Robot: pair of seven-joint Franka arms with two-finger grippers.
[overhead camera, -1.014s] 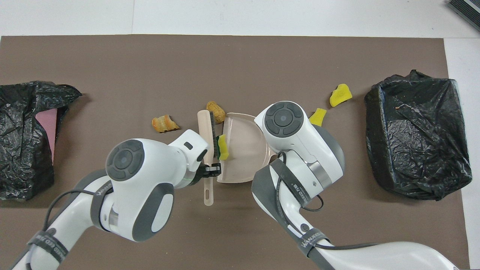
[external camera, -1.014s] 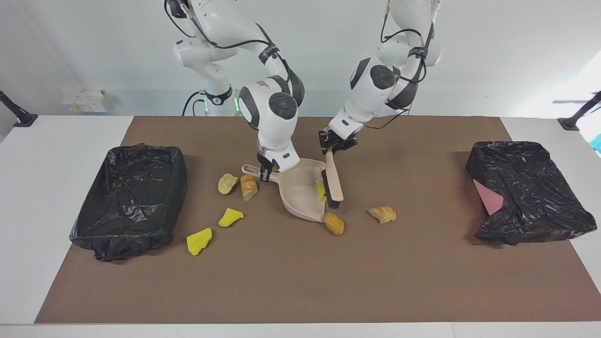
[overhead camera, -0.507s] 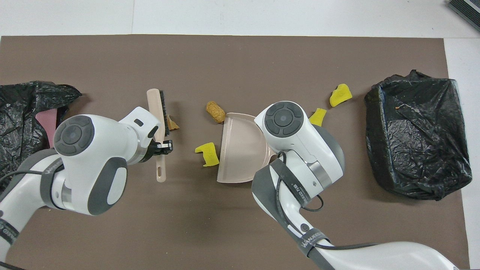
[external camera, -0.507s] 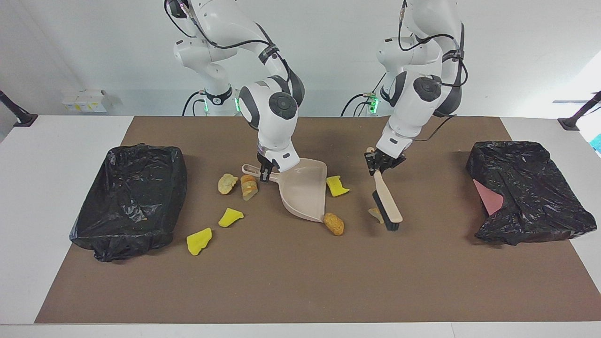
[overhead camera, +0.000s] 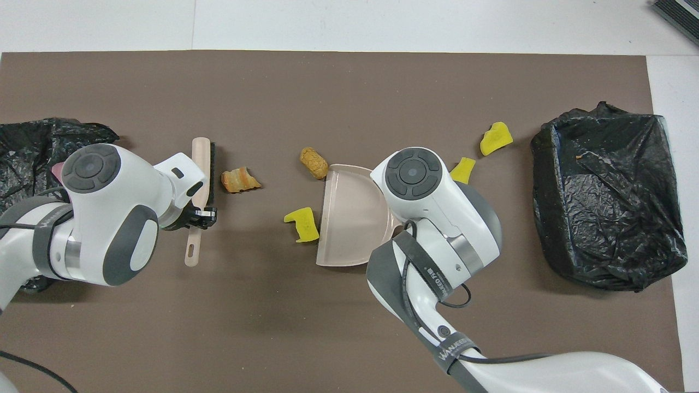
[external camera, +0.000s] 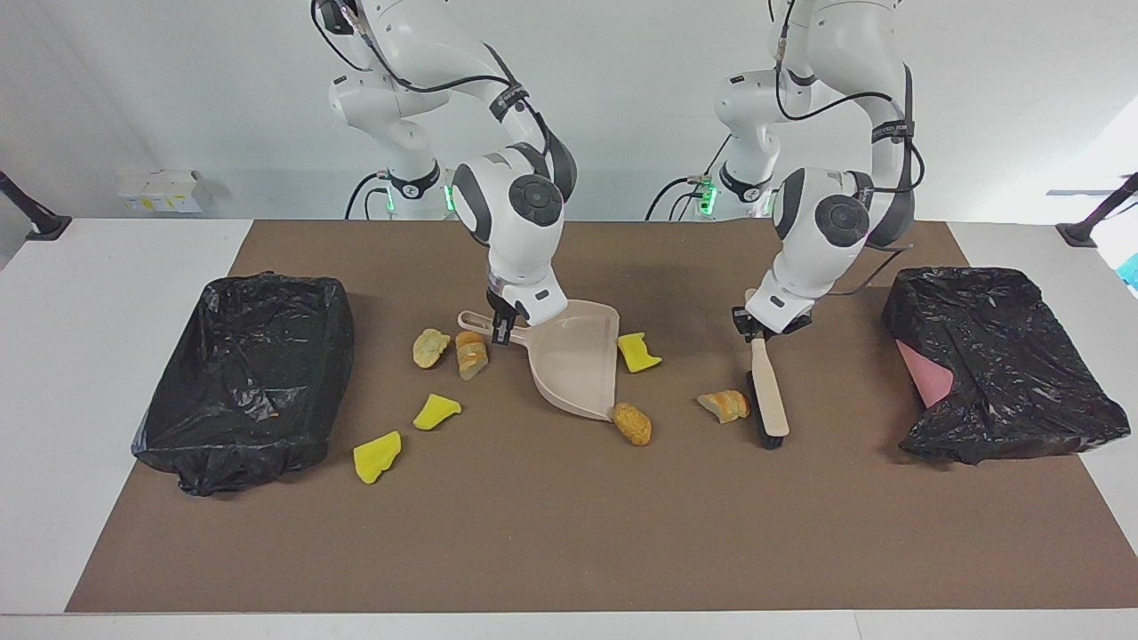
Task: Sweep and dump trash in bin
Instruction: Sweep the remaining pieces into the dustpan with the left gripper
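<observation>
Facing view. The dustpan is held by its handle in the right gripper, fingers clamped on it, its mouth tipped toward the left arm's end of the table. A yellow chunk lies just beside the pan's mouth, and a tan lump sits at the pan's corner farther from the robots. The brush is gripped at the handle by the left gripper, fingers closed on it, bristles down beside a bread-like scrap. Two more tan lumps lie by the pan handle. Two yellow chunks are seen near the black-lined bin at the right arm's end.

Overhead view. The brush is seen just beside the bread-like scrap. No trash is seen inside the dustpan. A second black-lined bin is partly hidden under the left arm.
</observation>
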